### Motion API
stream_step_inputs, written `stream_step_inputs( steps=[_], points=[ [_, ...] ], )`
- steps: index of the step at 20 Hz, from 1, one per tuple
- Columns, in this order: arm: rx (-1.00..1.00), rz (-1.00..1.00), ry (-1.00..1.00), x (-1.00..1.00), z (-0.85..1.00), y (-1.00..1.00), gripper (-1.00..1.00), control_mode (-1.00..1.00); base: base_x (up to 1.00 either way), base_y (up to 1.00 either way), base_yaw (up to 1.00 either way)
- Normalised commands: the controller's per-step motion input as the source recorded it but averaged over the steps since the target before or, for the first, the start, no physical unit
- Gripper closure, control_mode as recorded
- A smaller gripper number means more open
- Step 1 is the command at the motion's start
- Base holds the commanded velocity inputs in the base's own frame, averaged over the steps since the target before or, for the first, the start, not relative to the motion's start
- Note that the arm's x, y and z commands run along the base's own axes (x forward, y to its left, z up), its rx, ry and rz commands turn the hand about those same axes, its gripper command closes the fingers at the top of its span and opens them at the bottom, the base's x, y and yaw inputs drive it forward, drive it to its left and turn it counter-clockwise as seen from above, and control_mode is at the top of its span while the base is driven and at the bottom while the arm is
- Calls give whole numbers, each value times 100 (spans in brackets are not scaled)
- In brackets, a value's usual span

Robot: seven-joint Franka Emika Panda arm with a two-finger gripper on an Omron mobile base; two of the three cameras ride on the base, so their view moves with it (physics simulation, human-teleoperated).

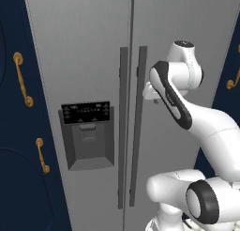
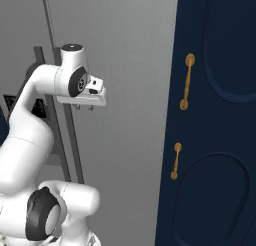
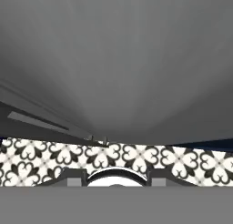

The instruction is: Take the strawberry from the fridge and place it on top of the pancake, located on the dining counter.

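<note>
- While both doors are seen closed, the tall grey side-by-side fridge (image 1: 89,47) is faced by the white arm, and its two long dark vertical bar handles (image 1: 123,127) are set side by side at the door seam.
- Left of those handles, a black-panel dispenser recess (image 1: 87,136) is set into the fridge's left door.
- The two-finger gripper (image 2: 84,108) is held just in front of the fridge's right door, right of the handles, pointing downward; its small finger tips are seen well apart with nothing between them.
- Navy cabinets with gold handles (image 2: 187,82) are seen on both sides of the fridge.
- Below the fridge front, a black-and-white patterned floor (image 3: 136,157) is seen from the hand camera.
</note>
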Motion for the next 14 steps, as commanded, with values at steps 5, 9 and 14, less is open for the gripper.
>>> stream_step_inputs(
  steps=[5, 9, 14],
  points=[
    [0, 0, -1, -49, 0, 0, -100, -100, 0, 0, 0],
    [0, 0, -1, -54, 0, -11, -100, -100, 0, 0, 0],
    [0, -2, -1, -18, 0, -25, -100, -100, 0, 0, 0]
  ],
)
